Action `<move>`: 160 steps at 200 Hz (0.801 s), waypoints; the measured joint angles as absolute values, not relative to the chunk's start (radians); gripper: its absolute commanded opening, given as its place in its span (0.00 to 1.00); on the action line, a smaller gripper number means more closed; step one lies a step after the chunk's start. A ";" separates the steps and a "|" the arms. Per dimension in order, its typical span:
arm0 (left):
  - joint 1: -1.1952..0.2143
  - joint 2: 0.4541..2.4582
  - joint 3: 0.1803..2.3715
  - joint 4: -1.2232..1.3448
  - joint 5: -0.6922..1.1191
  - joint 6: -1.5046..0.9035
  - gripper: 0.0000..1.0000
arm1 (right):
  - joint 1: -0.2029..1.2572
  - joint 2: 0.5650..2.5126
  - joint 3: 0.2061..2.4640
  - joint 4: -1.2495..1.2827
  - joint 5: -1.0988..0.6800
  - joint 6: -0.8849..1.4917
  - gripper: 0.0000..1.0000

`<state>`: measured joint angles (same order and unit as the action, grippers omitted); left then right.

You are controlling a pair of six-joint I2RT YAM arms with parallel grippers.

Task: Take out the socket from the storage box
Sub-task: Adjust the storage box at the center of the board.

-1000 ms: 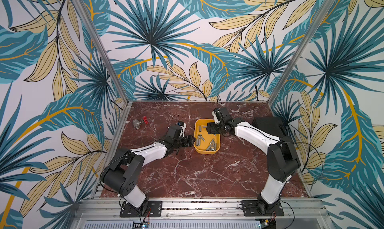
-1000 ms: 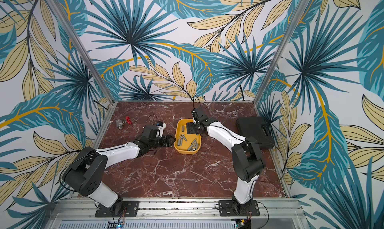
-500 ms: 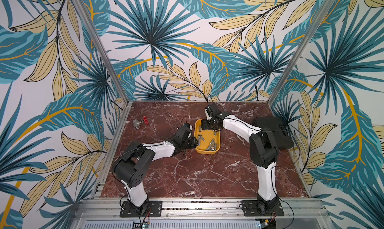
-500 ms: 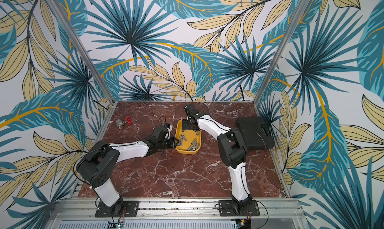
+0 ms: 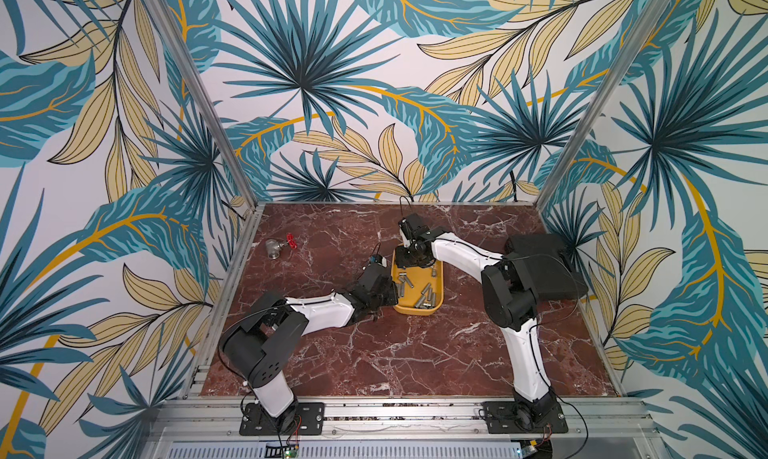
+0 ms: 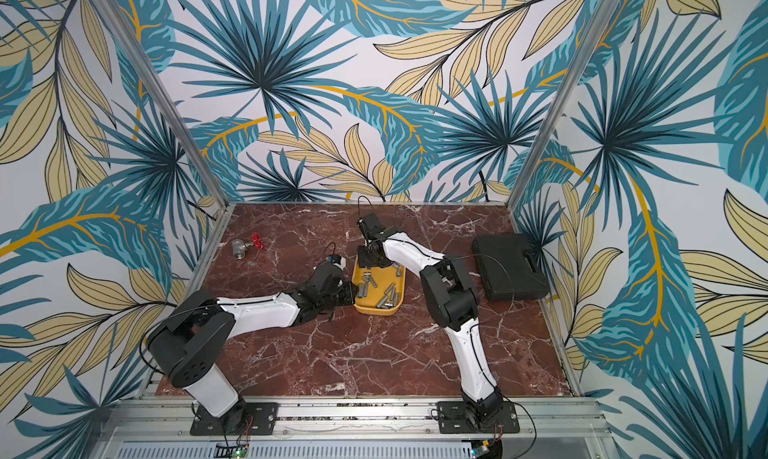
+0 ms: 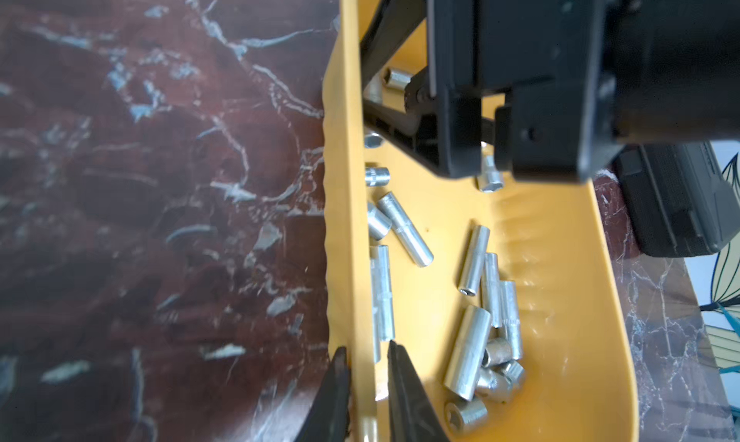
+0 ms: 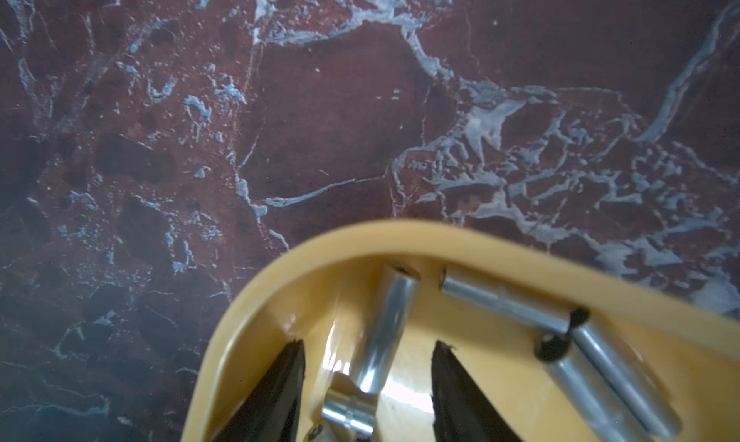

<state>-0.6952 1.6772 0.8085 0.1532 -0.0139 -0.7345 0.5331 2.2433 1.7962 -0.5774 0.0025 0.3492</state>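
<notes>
The storage box [image 5: 437, 308] [image 6: 398, 308] is a shallow yellow tub in the middle of the marble table, holding several loose silver sockets [image 7: 467, 352]. My left gripper [image 7: 366, 350] [image 5: 392, 297] is shut on the box's left side wall [image 7: 344, 219], one finger outside it and one inside. My right gripper [image 8: 368, 344] [image 5: 409, 262] reaches down into the box's far end and is open. A long socket [image 8: 391, 320] lies between its fingertips [image 8: 294, 364], and neither touches it. A short socket [image 8: 347, 414] lies across its near end.
A black hard-shell case [image 5: 544, 270] [image 6: 509, 270] lies at the right, just behind my right arm's elbow. A metal valve with a red handle [image 5: 279, 247] sits at the back left. Aluminium posts and patterned walls enclose the table.
My left gripper has reached the box's side and closed on its wall. My right gripper has shifted to the box's far end, come down into it, and narrowed around a socket.
</notes>
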 measured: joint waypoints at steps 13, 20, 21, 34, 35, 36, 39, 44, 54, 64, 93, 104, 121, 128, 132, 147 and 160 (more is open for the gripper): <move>-0.702 1.661 0.788 0.161 -0.025 -0.751 0.20 | 0.533 2.252 1.799 -0.577 0.002 0.351 0.49; -0.706 1.654 0.780 0.163 -0.031 -0.758 0.20 | 0.534 2.256 1.799 -0.579 0.002 0.352 0.48; -0.707 1.654 0.779 0.163 -0.031 -0.759 0.20 | 0.534 2.256 1.799 -0.579 0.002 0.352 0.48; -0.716 1.644 0.766 0.167 -0.042 -0.772 0.21 | 0.537 2.263 1.799 -0.579 0.002 0.353 0.46; -0.717 1.643 0.764 0.167 -0.043 -0.775 0.21 | 0.537 2.263 1.799 -0.579 0.002 0.353 0.46; -0.718 1.643 0.764 0.168 -0.044 -0.775 0.21 | 0.538 2.263 1.799 -0.580 0.002 0.353 0.46; -0.720 1.640 0.760 0.168 -0.046 -0.776 0.21 | 0.539 2.265 1.799 -0.580 0.002 0.353 0.46; -0.724 1.634 0.755 0.168 -0.051 -0.782 0.21 | 0.542 2.265 1.799 -0.582 0.002 0.353 0.45; -0.733 1.620 0.741 0.167 -0.064 -0.793 0.22 | 0.548 2.266 1.799 -0.583 0.002 0.355 0.43; -0.740 1.607 0.727 0.167 -0.072 -0.802 0.22 | 0.556 2.266 1.799 -0.584 0.002 0.356 0.41; -0.756 1.562 0.690 0.163 -0.098 -0.829 0.25 | 0.583 2.266 1.799 -0.587 0.003 0.360 0.36; -0.759 1.546 0.680 0.156 -0.109 -0.838 0.26 | 0.593 2.266 1.796 -0.587 0.006 0.360 0.35; -0.763 1.517 0.665 0.142 -0.125 -0.850 0.28 | 0.606 2.266 1.783 -0.585 0.012 0.360 0.33; -0.764 1.505 0.659 0.138 -0.133 -0.855 0.29 | 0.611 2.266 1.776 -0.584 0.020 0.360 0.32; -0.764 1.499 0.655 0.137 -0.136 -0.858 0.30 | 0.613 2.265 1.775 -0.583 0.023 0.359 0.31; -0.764 1.476 0.641 0.131 -0.149 -0.864 0.32 | 0.618 2.262 1.766 -0.575 0.032 0.359 0.30; -0.765 1.460 0.633 0.128 -0.156 -0.867 0.33 | 0.619 2.260 1.764 -0.572 0.034 0.359 0.27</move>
<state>-0.7647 1.4601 0.6334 0.1276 -0.1562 -0.8673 0.6193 2.2601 1.7638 -0.5716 0.0338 0.3592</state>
